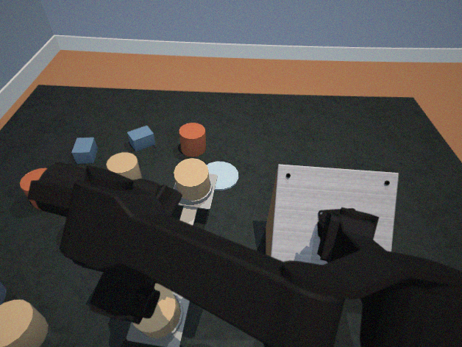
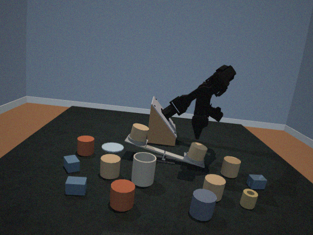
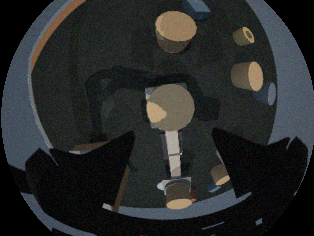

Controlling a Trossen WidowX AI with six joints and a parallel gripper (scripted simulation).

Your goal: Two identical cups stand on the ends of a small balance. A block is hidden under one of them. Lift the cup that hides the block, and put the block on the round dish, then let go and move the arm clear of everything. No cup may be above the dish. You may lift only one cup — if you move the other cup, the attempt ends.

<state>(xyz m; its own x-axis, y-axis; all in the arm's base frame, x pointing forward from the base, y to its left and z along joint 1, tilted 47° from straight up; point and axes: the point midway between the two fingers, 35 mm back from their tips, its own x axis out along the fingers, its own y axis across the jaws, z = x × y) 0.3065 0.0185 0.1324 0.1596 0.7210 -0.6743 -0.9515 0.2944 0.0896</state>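
The balance (image 1: 187,215) (image 2: 161,151) (image 3: 173,150) is tilted. A tan cup (image 1: 164,315) (image 2: 197,153) (image 3: 179,107) stands on its low end, at the right in the exterior view. The identical cup (image 1: 191,181) (image 2: 139,133) (image 3: 178,194) stands on its high end, near the pale round dish (image 1: 226,174) (image 2: 112,147). My gripper (image 2: 197,138) (image 3: 174,133) is open and empty, pointing down just above the low cup; in the wrist view its fingers are spread to either side, nearer the image bottom than that cup. The arm hides the fingertips in the top view. No block shows under either cup.
A grey open container (image 2: 143,173) stands in front of the beam. Tan cylinders (image 2: 110,166) (image 2: 231,167), orange cylinders (image 1: 192,140) (image 2: 122,195), a blue cylinder (image 2: 203,205), a yellow tube (image 2: 248,199) and blue blocks (image 1: 140,137) (image 2: 76,186) stand around. The wedge-shaped arm mount (image 1: 335,190) (image 2: 160,128) is behind the balance.
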